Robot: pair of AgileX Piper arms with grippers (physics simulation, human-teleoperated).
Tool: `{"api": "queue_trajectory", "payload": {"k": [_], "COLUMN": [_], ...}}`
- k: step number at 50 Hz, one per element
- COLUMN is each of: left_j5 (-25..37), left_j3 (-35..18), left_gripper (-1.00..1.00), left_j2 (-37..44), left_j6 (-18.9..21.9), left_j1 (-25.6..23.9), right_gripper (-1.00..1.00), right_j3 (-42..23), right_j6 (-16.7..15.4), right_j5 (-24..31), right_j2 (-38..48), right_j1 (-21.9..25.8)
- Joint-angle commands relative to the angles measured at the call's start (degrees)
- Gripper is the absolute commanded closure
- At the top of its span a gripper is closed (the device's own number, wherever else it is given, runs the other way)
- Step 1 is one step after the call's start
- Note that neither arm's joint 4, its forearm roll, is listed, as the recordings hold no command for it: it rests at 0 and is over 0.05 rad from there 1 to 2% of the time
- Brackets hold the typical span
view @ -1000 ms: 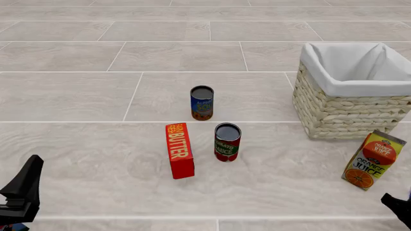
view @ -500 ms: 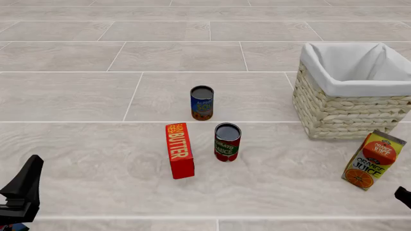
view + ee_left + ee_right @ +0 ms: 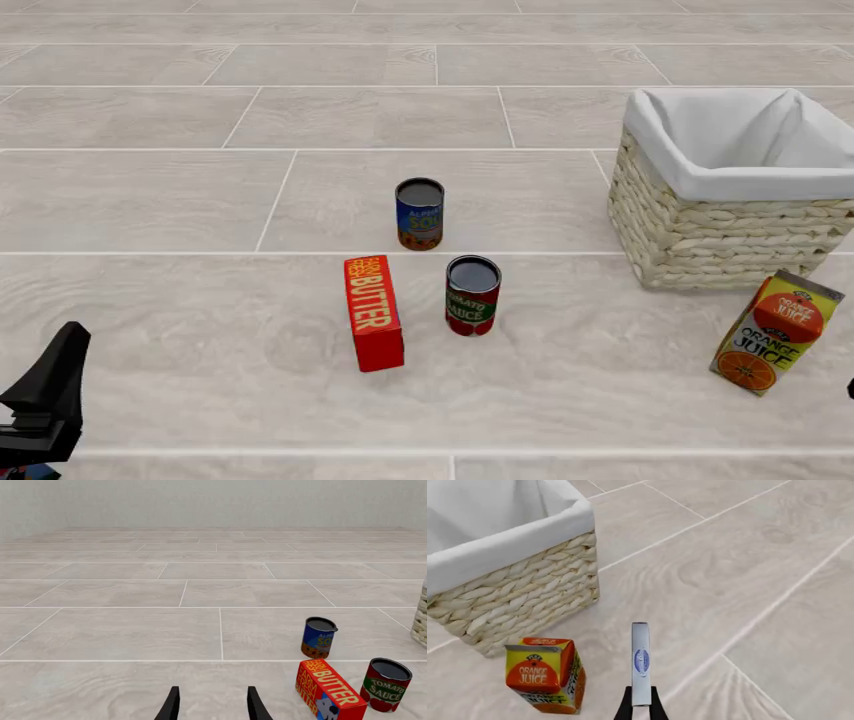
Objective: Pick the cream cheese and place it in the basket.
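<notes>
Cream cheese (image 3: 640, 663): thin pale blue-grey packet with small blue oval label, seen edge-on, standing up between right gripper's fingers, off table, near right. Basket (image 3: 727, 235): large squarish cream wicker, white cloth lining folded over rim, upright on table, far right.

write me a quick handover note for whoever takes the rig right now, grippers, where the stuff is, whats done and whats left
Right gripper: shut on the cream cheese, held edge-on between the fingers and lifted off the table, near the orange juice carton; barely visible in the front view.
Left gripper: open, empty, low over the table, idle.
Basket: far right of the table, beyond the juice carton; nothing seen inside it.
Butter box and two cans sit mid-table, out of the way.
Done: pick.
Left: carry the packet over the basket rim, clear of the carton, and release.
</notes>
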Motion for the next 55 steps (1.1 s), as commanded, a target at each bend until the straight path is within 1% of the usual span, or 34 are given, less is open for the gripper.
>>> {"api": "queue_trajectory", "payload": {"k": [1,2,6,10,12,14,15,17,21,24,25,29,31,32,34,36,37,38,40,41,43,48,49,52,55], "left_j5": [0.00,0.00,0.00,0.00,0.00,0.00,0.00,0.00,0.00,0.00,0.00,0.00,0.00,0.00,0.00,0.00,0.00,0.00,0.00,0.00,0.00,0.00,0.00,0.00,0.00], "left_j3": [0.00,0.00,0.00,0.00,0.00,0.00,0.00,0.00,0.00,0.00,0.00,0.00,0.00,0.00,0.00,0.00,0.00,0.00,0.00,0.00,0.00,0.00,0.00,0.00,0.00], "left_gripper": [-1.00,-1.00,-1.00,-1.00,-1.00,-1.00,-1.00,-1.00,-1.00,-1.00,-1.00,-1.00,-1.00,-1.00,-1.00,-1.00,-1.00,-1.00,-1.00,-1.00,-1.00,-1.00,-1.00,-1.00,-1.00], "left_j2": [0.00,0.00,0.00,0.00,0.00,0.00,0.00,0.00,0.00,0.00,0.00,0.00,0.00,0.00,0.00,0.00,0.00,0.00,0.00,0.00,0.00,0.00,0.00,0.00,0.00], "left_j6": [0.00,0.00,0.00,0.00,0.00,0.00,0.00,0.00,0.00,0.00,0.00,0.00,0.00,0.00,0.00,0.00,0.00,0.00,0.00,0.00,0.00,0.00,0.00,0.00,0.00], "left_j1": [0.00,0.00,0.00,0.00,0.00,0.00,0.00,0.00,0.00,0.00,0.00,0.00,0.00,0.00,0.00,0.00,0.00,0.00,0.00,0.00,0.00,0.00,0.00,0.00,0.00], "right_gripper": [1.00,1.00,1.00,1.00,1.00,1.00,1.00,1.00,1.00,1.00,1.00,1.00,1.00,1.00,1.00,1.00,1.00,1.00,1.00,1.00,1.00,1.00,1.00,1.00,1.00], "right_j3": [-4.44,-5.02,-8.73,-10.93,-12.46,-13.69,-13.70,-15.35,-17.61,-19.35,-20.13,-22.02,-23.50,-24.25,-25.77,-27.32,-27.33,-28.63,-29.10,-29.97,-31.31,-36.27,-36.28,-39.45,-41.74], "right_j6": [-1.26,-0.86,-1.07,-0.86,-1.31,-2.52,-2.52,-0.82,-1.55,-1.00,-0.65,-0.17,-0.47,-1.23,-0.74,-0.51,-0.51,-1.40,-1.42,-1.37,-2.19,-3.18,-3.18,-3.56,-2.68], "right_j5": [10.24,10.96,15.00,17.03,18.18,18.61,18.62,19.78,21.97,23.40,23.82,24.60,24.93,25.26,26.25,26.75,26.76,26.84,26.91,27.12,27.48,28.67,28.67,29.17,30.31], "right_j2": [-10.04,-10.43,-12.91,-13.94,-14.62,-15.25,-15.25,-14.40,-15.57,-15.40,-15.02,-14.11,-13.37,-13.29,-13.13,-12.28,-12.27,-11.44,-10.95,-10.35,-9.61,-6.80,-6.79,-4.21,-2.23], "right_j1": [1.21,1.53,2.15,2.44,2.96,3.12,3.12,4.42,5.14,7.08,7.91,8.59,9.22,9.89,12.75,14.21,14.21,14.90,15.22,16.12,17.55,18.87,18.87,18.82,21.19]}}
